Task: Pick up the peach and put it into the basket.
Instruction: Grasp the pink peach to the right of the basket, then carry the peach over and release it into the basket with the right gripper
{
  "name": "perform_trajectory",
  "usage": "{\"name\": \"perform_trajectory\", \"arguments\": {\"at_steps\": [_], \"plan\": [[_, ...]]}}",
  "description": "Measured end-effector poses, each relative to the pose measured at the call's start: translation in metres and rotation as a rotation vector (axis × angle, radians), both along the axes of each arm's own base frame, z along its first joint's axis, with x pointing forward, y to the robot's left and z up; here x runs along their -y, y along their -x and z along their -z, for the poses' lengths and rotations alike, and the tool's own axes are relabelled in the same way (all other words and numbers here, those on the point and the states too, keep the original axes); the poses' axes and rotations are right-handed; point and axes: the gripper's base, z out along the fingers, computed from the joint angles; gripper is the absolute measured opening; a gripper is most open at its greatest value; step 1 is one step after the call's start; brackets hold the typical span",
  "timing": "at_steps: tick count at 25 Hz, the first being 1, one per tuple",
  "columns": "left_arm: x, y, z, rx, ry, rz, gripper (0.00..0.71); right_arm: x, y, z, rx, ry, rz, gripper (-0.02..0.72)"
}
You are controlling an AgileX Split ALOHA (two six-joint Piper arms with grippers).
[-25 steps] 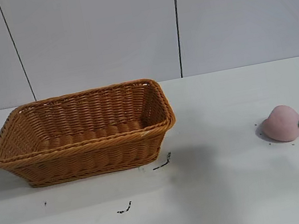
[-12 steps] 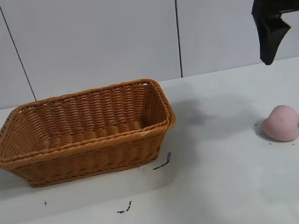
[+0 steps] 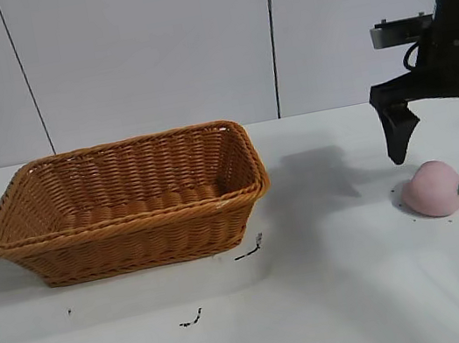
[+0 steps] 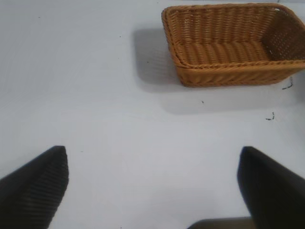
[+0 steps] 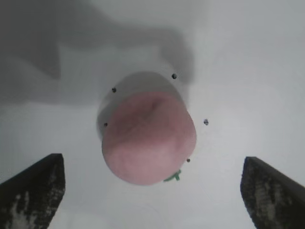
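Observation:
The pale pink peach (image 3: 433,188) lies on the white table at the right, with a small green leaf mark on its right side. My right gripper (image 3: 443,134) hangs open just above it, one finger to each side. In the right wrist view the peach (image 5: 148,138) lies between and ahead of the wide-open fingers (image 5: 33,191). The orange-brown wicker basket (image 3: 124,203) stands at the left of the table and holds nothing. It also shows in the left wrist view (image 4: 233,45). My left gripper (image 4: 152,186) is open and empty, far from the basket, out of the exterior view.
The white table (image 3: 340,294) has small black marks (image 3: 249,249) in front of the basket's right corner and more marks (image 3: 192,319) nearer the front. A grey panelled wall stands behind the table.
My right arm has come into view from the upper right and dropped down over the peach. The peach and the basket have not moved.

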Motion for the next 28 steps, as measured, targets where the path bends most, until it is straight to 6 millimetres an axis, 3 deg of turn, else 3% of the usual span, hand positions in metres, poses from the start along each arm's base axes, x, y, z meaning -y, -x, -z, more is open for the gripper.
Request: {"name": "perform_trajectory", "arguments": {"at_steps": [5, 7, 9, 12, 14, 19, 25, 28], "plan": [[0.0, 0.0, 0.0, 0.0, 0.0, 0.0, 0.693, 0.0, 0.0, 0.012, -0.025, 0.001, 0.0, 0.694], [0.0, 0.0, 0.0, 0.0, 0.0, 0.0, 0.693, 0.0, 0.0, 0.012, -0.027, 0.001, 0.0, 0.629], [0.0, 0.0, 0.0, 0.0, 0.0, 0.0, 0.693, 0.0, 0.0, 0.012, -0.027, 0.001, 0.0, 0.452], [0.0, 0.0, 0.0, 0.0, 0.0, 0.0, 0.693, 0.0, 0.001, 0.01, -0.034, 0.002, 0.0, 0.123], [0.0, 0.0, 0.0, 0.0, 0.0, 0.0, 0.693, 0.0, -0.001, 0.002, -0.018, 0.001, 0.0, 0.013], [0.0, 0.0, 0.0, 0.0, 0.0, 0.0, 0.693, 0.0, -0.006, -0.036, 0.004, -0.001, -0.001, -0.008], [0.0, 0.0, 0.0, 0.0, 0.0, 0.0, 0.693, -0.003, -0.015, -0.138, 0.16, -0.022, -0.002, -0.008], [0.0, 0.0, 0.0, 0.0, 0.0, 0.0, 0.693, -0.006, -0.02, -0.168, 0.211, -0.06, 0.003, -0.008]]}}
